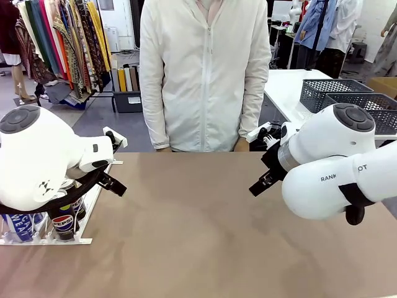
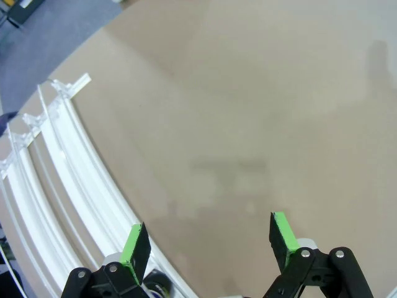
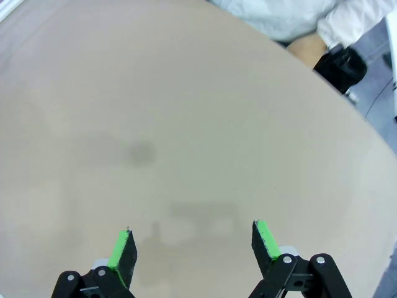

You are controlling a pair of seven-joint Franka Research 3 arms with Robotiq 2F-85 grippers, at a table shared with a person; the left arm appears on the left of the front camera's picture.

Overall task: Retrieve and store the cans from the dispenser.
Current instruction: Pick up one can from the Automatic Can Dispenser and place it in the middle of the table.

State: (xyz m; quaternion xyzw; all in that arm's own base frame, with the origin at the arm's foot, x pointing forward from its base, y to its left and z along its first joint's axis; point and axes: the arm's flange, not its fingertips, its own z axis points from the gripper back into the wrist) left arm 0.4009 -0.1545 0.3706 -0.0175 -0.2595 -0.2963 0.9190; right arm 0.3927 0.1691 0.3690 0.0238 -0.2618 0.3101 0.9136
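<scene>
The white dispenser [image 1: 43, 241] lies at the table's left edge, and its curved lanes [image 2: 59, 161] run beside my left fingers. A dark Pepsi can [image 1: 64, 225], a blue can [image 1: 22, 227] and a black can with green marks [image 1: 75, 208] stand in it, partly hidden by my left arm. My left gripper [image 1: 113, 184] [image 2: 209, 239] hangs open just right of the rack, over bare table, holding nothing. My right gripper [image 1: 260, 183] [image 3: 193, 244] is open too, above the table's right half, with nothing between its green pads [image 3: 263, 239].
A person in a white jacket [image 1: 205, 74] stands at the far edge, one hand [image 3: 307, 49] near the table. Dark grey lattice baskets [image 1: 347, 93] sit on a white table at the back right. The brown tabletop [image 1: 198, 236] stretches between my arms.
</scene>
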